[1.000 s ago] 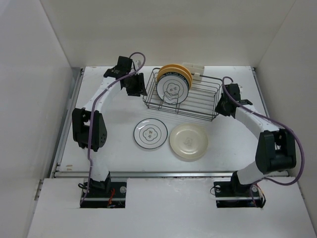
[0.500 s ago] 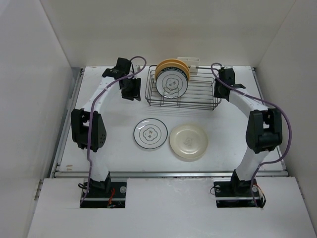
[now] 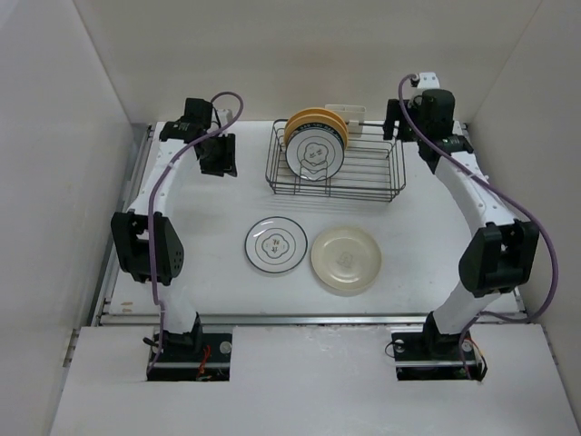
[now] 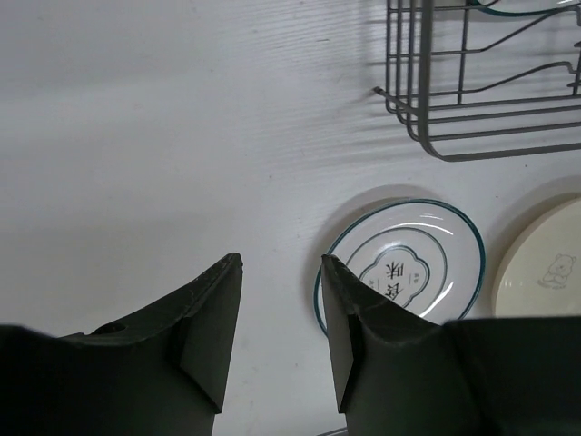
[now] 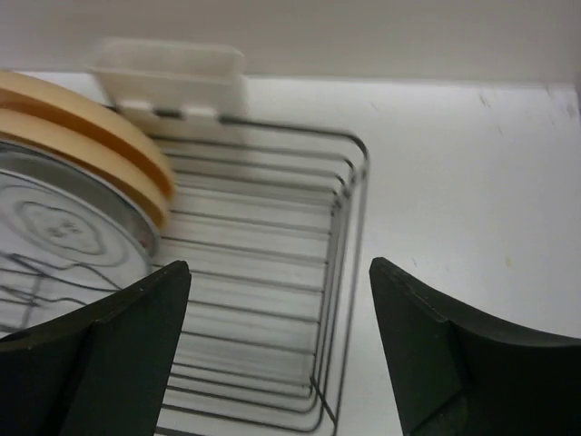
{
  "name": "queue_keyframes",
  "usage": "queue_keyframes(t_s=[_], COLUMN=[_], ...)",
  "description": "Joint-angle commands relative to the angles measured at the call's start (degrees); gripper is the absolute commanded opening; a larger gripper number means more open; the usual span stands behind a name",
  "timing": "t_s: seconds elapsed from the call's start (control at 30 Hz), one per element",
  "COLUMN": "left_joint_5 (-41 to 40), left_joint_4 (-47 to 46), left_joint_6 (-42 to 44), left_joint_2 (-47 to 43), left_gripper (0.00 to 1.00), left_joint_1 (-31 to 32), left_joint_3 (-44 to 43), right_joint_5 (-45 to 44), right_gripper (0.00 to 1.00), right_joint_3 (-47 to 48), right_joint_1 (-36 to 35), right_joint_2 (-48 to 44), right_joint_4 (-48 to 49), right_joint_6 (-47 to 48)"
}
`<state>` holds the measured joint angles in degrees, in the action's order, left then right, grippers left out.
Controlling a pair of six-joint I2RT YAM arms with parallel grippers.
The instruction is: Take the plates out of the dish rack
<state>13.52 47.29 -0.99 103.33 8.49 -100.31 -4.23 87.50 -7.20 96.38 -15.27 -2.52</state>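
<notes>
**Top view.** The dish rack (image 3: 334, 163) sits at the far centre of the table (image 3: 200, 227). Four plates stand upright in its left end: a standing ringed plate (image 3: 315, 156) in front, and a dark-rimmed plate and two yellow plates (image 3: 311, 120) behind it. A flat ringed plate (image 3: 275, 244) and a cream plate (image 3: 346, 259) lie side by side on the table, nearer than the rack.

**Left wrist view.** The left gripper (image 4: 281, 263) is partly open and empty, above bare table left of the rack.

**Right wrist view.** The right gripper (image 5: 279, 272) is wide open and empty, above the rack's vacant right end.

**Handling (judgement).** The plates are probably rigid, glazed, slippery and breakable. Grip the exposed top rim and lift straight up, clear of the wires.
</notes>
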Motion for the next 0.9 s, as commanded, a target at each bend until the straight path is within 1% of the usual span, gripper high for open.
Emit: queue_keyframes(t_s=[0.0,0.03,0.07,0.1,0.13,0.2,0.27,0.33,0.47,0.5,0.63,0.77,0.87], left_joint_5=[0.37,0.37,0.37,0.37,0.37,-0.41,-2.18,-2.96,-3.5,-4.11,-4.64,-4.64,-5.17], left_joint_4=[1.32,1.32,1.32,1.32,1.32,1.32,1.32,0.79,0.79,0.79,0.79,0.79,0.79], left_joint_6=[1.26,1.26,1.26,1.26,1.26,1.96,2.49,2.49,2.49,2.49,2.49,3.02,3.02], left_joint_2=[-2.52,-2.52,-2.52,-2.52,-2.52,-2.52,-2.52,-2.52,-1.47,-1.46,-0.85,-0.32,-0.32], left_gripper=[0.38,0.38,0.38,0.38,0.38,0.38,0.38,0.38,0.38,0.38,0.38,0.38,0.38], left_joint_1=[-2.25,-3.12,-3.13,-3.83,-3.83,-3.83,-3.83,-3.83,-3.83,-3.83,-3.83,-3.83,-3.83], left_joint_3=[-1.82,-1.82,-1.82,-1.82,-1.82,-1.29,-0.76,-0.06,0.56,0.56,0.56,0.56,0.56], right_joint_5=[19.39,25.61,27.76,29.52,31.63,31.65,32.7,33.76,34.29,32.63,32.09,31.48,28.41], right_gripper=[0.8,0.77,0.73,0.69,0.63,0.57,0.54,0.52,0.52,0.52,0.52,0.52,0.52], right_joint_3=[6.52,10.98,13.37,15.57,17.33,20.51,21.56,22.88,24.2,24.2,25.34,25.87,25.87], right_joint_1=[-1.24,-2.54,-3.16,-3.69,-4.31,-5.37,-6.77,-6.77,-7.3,-7.3,-7.3,-7.83,-7.83], right_joint_2=[2.83,4.94,9.4,11.53,13.29,17.25,19.1,21.3,23.76,23.77,26.75,26.76,24.66], right_joint_4=[3.24,0.01,-1.68,-3.09,-4.84,-4.86,-4.86,-4.86,-4.86,-4.86,-4.86,-6.35,-7.41], right_joint_6=[5.06,5.94,6.56,7.7,7.71,8.33,8.33,8.33,8.33,8.33,8.33,8.33,8.33])
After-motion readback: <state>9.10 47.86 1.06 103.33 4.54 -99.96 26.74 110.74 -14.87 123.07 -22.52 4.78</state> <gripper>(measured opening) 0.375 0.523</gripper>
